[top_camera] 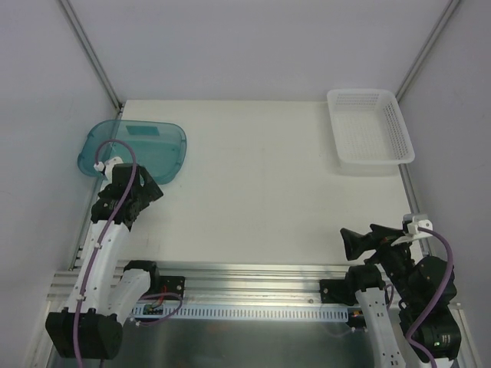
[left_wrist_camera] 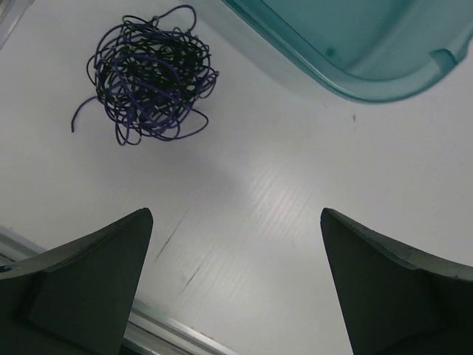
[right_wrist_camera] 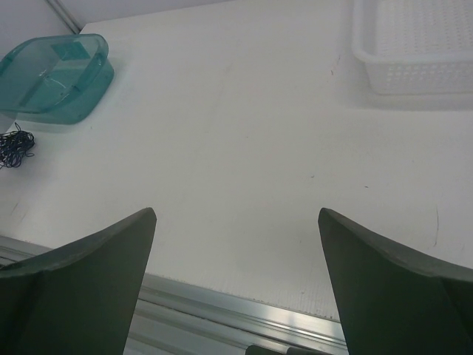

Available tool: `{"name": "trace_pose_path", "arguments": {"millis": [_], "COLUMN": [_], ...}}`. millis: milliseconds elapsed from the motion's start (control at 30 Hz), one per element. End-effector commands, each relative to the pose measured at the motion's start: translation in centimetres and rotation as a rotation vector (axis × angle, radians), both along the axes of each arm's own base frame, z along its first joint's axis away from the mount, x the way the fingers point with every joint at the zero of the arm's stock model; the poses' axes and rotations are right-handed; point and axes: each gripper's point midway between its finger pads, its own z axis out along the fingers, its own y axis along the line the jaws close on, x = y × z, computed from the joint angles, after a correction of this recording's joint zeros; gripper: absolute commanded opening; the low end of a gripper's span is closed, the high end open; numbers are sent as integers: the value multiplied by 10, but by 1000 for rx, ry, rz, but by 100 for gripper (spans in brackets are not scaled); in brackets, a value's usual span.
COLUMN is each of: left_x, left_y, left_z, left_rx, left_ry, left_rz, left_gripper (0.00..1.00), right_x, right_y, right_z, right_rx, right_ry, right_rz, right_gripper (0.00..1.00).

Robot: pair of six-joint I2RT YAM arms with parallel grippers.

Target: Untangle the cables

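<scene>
The cables (left_wrist_camera: 148,78) lie as one tight ball of thin, dark bluish-black wire on the white table, just beside the teal tray (left_wrist_camera: 355,66). The ball also shows small in the right wrist view (right_wrist_camera: 15,148). In the top view my left arm hides it. My left gripper (left_wrist_camera: 236,214) is open and empty, above the table a little short of the ball, at the tray's near side (top_camera: 140,201). My right gripper (right_wrist_camera: 238,213) is open and empty, high over the table's front right (top_camera: 362,239), far from the cables.
The teal tray (top_camera: 165,146) sits at the far left and looks empty. A white perforated basket (top_camera: 370,126) stands at the far right. An aluminium rail (top_camera: 253,270) runs along the table's front edge. Walls close in the sides.
</scene>
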Motion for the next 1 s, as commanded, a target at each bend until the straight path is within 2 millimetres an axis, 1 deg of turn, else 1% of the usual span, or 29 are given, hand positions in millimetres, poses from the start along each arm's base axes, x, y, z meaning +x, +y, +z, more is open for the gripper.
{"name": "trace_pose_path", "arguments": {"millis": [0, 33, 67, 100, 133, 167, 200, 233, 267, 300, 333, 400, 433, 467, 500, 533, 667, 700, 767, 800, 833, 867, 900, 933, 967], "left_x": [25, 29, 36, 38, 41, 47, 50, 51, 53, 59, 57, 60, 59, 59, 58, 55, 52, 52, 48, 47, 45, 41, 41, 37, 36], "left_y": [40, 45, 51, 61, 66, 72, 75, 81, 84, 86, 90, 91, 92, 94, 95, 94, 89, 87, 77, 73, 69, 63, 53, 47, 41], "left_z": [15, 7, 6, 4, -4, -4, -8, -19, -24, -27, -41, -51, -60, -65, -69, -81, -101, -104, -109, -110, -110, -112, -110, -110, -109], "left_rx": [110, 109, 110, 119, 124, 129, 127, 130, 132, 121, 101, 69, 69, 69, 67, 58, 30, 17, -29, -54, -73, -95, -118, -122, -126], "left_ry": [-53, -21, -33, -29, -3, -21, -15, 6, 10, -6, 28, 42, 73, 85, 97, 129, 194, 200, 221, 222, 221, 233, 226, 240, 246], "left_rz": [133, 151, 169, 200, 211, 225, 222, 236, 240, 238, 250, 248, 250, 254, 259, 256, 232, 228, 205, 210, 208, 202, 180, 168, 148], "left_gripper": [99, 99, 99, 99, 99, 99, 99, 99, 99, 99, 99, 97, 96, 92, 91, 89, 76, 65, 55, 44, 37, 31, 26, 17, 15], "right_x": [0, 0, 0, -1, -1, -1, -1, -1, 0, 0, 0, -1, -1, 0, 0, -1, -1, -1, -2, -2, -3, -4, -5, -5, -5], "right_y": [8, 9, 9, 10, 11, 11, 12, 12, 12, 13, 14, 16, 17, 17, 18, 18, 21, 21, 23, 23, 24, 25, 29, 30, 31], "right_z": [7, 5, 5, 4, 4, 2, 2, 2, 0, 0, -1, -2, -3, -4, -5, -5, -6, -7, -7, -7, -8, -7, -8, -8, -7], "right_rx": [32, 30, 31, 30, 30, 26, 25, 23, 23, 23, 24, 26, 28, 28, 27, 26, 30, 32, 32, 32, 29, 15, 13, 12, 10], "right_ry": [-27, -24, -24, -23, -26, -23, -25, -22, -21, -19, -17, -17, -15, -13, -12, -11, -7, -3, 1, 3, 4, -3, 1, 4, 2], "right_rz": [42, 47, 50, 58, 62, 66, 69, 71, 71, 76, 83, 98, 100, 100, 106, 109, 124, 128, 139, 141, 147, 164, 186, 195, 203], "right_gripper": [97, 97, 97, 97, 97, 97, 97, 97, 97, 97, 97, 97, 97, 97, 97, 97, 97, 97, 97, 97, 97, 97, 97, 97, 97]}}
